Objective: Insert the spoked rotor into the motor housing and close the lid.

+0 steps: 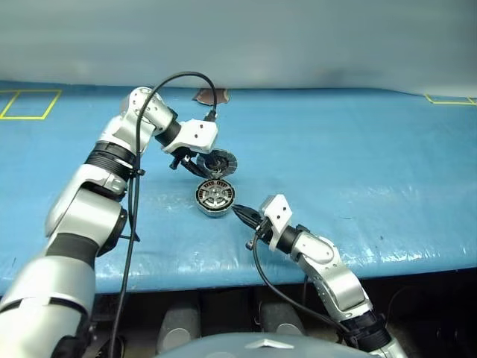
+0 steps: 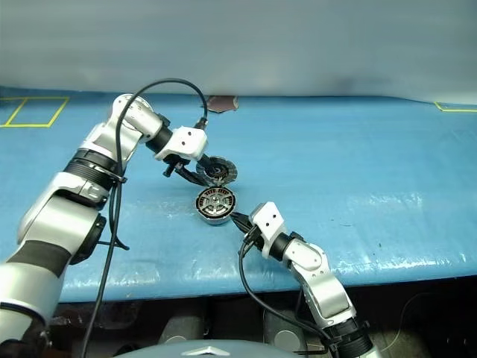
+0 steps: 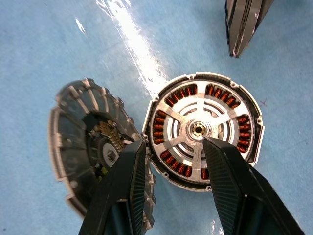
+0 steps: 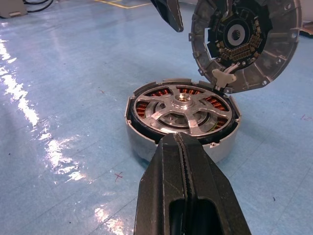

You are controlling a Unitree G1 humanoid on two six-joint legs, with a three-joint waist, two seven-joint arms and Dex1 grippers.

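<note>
The motor housing (image 1: 201, 206) lies on the blue table, copper windings ringing its inside. The spoked rotor (image 3: 198, 128) sits inside it, silver hub up. The lid (image 1: 220, 161), ribbed-rimmed with a dark inner face, stands tilted up at the housing's far edge, joined there by a small hinge piece (image 4: 222, 78). My left gripper (image 1: 190, 165) hangs open over the housing; one of its fingers (image 3: 122, 191) lies in front of the lid's rim, and I cannot tell if it touches. My right gripper (image 1: 240, 214) is shut, its tip at the housing's near rim.
The blue table (image 1: 358, 164) stretches wide to the right. Its front edge runs under my right arm. Yellow tape outlines (image 1: 30, 104) mark the far left corner, and a brown patch (image 1: 211, 95) sits at the far edge. A black cable (image 1: 134, 224) hangs along my left arm.
</note>
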